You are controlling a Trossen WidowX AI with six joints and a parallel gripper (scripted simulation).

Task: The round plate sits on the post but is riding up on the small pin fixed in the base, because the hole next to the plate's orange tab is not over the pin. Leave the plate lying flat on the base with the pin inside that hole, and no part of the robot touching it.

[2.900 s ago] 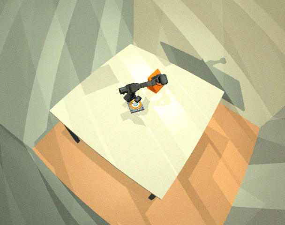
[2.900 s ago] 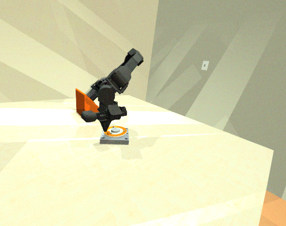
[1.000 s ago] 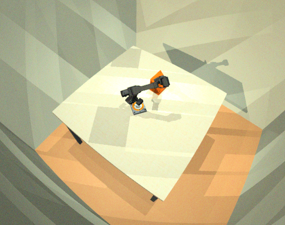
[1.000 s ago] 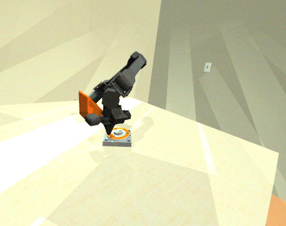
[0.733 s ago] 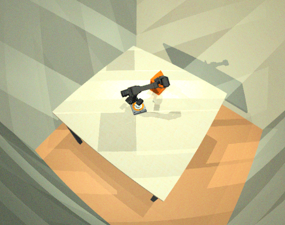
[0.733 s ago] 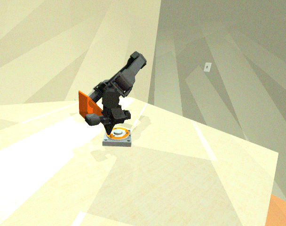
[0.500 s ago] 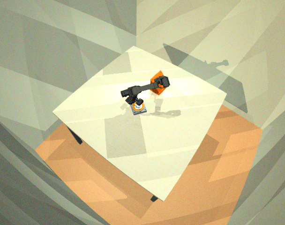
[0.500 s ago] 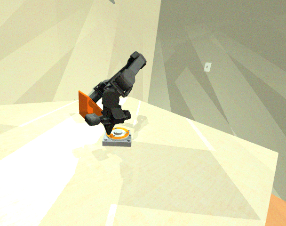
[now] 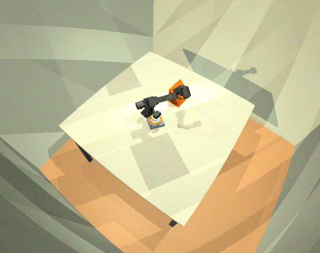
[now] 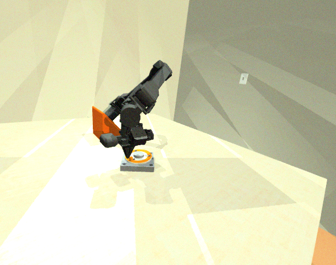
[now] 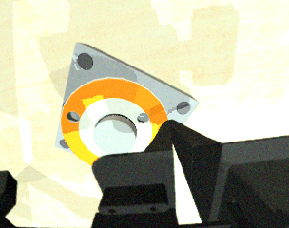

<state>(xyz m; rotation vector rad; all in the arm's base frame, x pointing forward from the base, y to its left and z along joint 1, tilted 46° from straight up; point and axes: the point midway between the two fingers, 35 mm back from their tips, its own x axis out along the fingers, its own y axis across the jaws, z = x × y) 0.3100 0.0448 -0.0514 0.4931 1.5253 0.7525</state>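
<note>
Wrist view: clenched, empty hand [image 11: 170, 124] points down at orange plate's [image 11: 102, 92] rim, seemingly touching; grey base [image 11: 111, 71] on counter [image 10: 219, 228].

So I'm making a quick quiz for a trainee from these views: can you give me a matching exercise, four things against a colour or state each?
Things:
1. round plate
2. base
3. pincer
4. post

Colour or state:
A. grey square with corner holes
B. shut, holding nothing, tip at the plate's rim
C. orange ring
D. pale round stub in the ring's centre

Pairs: 1-C, 2-A, 3-B, 4-D
</note>
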